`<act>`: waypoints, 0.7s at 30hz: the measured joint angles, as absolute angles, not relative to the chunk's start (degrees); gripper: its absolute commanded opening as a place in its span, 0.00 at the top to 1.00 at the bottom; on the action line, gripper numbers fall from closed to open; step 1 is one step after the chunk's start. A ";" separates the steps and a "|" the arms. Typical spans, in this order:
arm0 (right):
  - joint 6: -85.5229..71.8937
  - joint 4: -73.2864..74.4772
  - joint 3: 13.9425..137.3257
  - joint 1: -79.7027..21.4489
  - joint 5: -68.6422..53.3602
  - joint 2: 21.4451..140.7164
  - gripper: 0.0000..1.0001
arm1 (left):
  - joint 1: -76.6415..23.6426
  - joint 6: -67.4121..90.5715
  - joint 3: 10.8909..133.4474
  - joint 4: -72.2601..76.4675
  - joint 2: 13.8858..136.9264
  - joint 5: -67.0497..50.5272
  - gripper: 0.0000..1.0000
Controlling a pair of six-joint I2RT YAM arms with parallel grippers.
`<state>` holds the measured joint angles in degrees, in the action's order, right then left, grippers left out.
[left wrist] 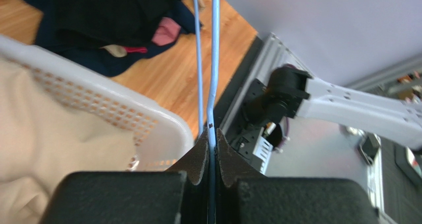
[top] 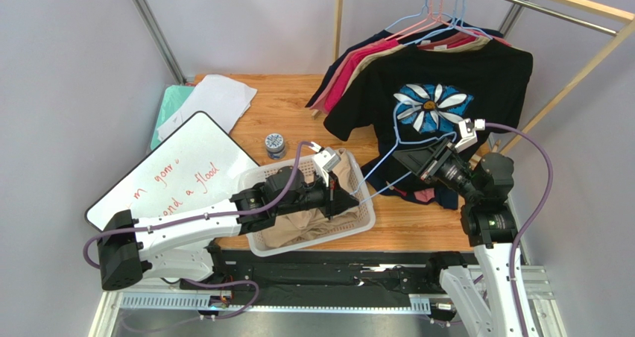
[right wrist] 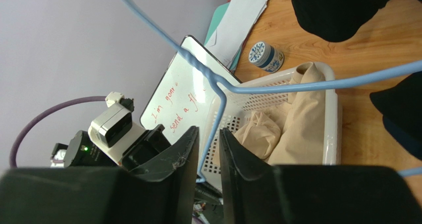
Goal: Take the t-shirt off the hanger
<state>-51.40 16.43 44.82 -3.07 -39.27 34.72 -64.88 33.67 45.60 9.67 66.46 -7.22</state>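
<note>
A bare blue wire hanger (top: 388,186) spans between my two grippers, above the table's right half. My left gripper (top: 358,201) is shut on one end of the wire (left wrist: 214,60), over the right rim of a white basket (top: 253,174). A beige t-shirt (top: 305,221) lies crumpled in that basket, off the hanger. My right gripper (top: 402,156) is slightly open. In the right wrist view the hanger's wire (right wrist: 297,86) runs down from its twisted neck and passes between the fingers without being clamped (right wrist: 209,135).
A black t-shirt with a flower print (top: 447,76) and several other shirts hang on a wooden rack (top: 581,68) at the back right. A whiteboard (top: 179,173), papers (top: 212,98) and a small tin (top: 275,144) lie on the left.
</note>
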 measured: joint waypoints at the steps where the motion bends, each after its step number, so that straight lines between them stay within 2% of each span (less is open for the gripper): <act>1: -51.05 16.95 44.75 -3.22 -38.76 34.61 0.52 | -64.75 33.87 46.26 8.40 66.57 -5.63 1.00; 2: -50.59 17.12 44.47 -3.42 -38.15 34.39 0.45 | -64.75 34.17 47.42 6.55 66.78 -3.77 1.00; 5: -49.45 17.61 42.72 -4.95 -36.40 33.43 0.35 | -64.99 34.41 51.40 3.73 68.14 0.86 1.00; 8: -47.99 19.66 41.28 -9.06 -33.82 32.91 0.30 | -65.45 34.39 53.95 3.16 68.99 3.46 1.00; 14: -45.39 24.73 41.19 -15.59 -27.46 30.39 0.30 | -65.63 34.39 55.83 2.68 71.42 4.14 1.00; 21: -46.28 24.58 41.19 -18.92 -23.18 26.98 0.39 | -66.04 34.83 55.94 2.37 73.23 3.53 1.00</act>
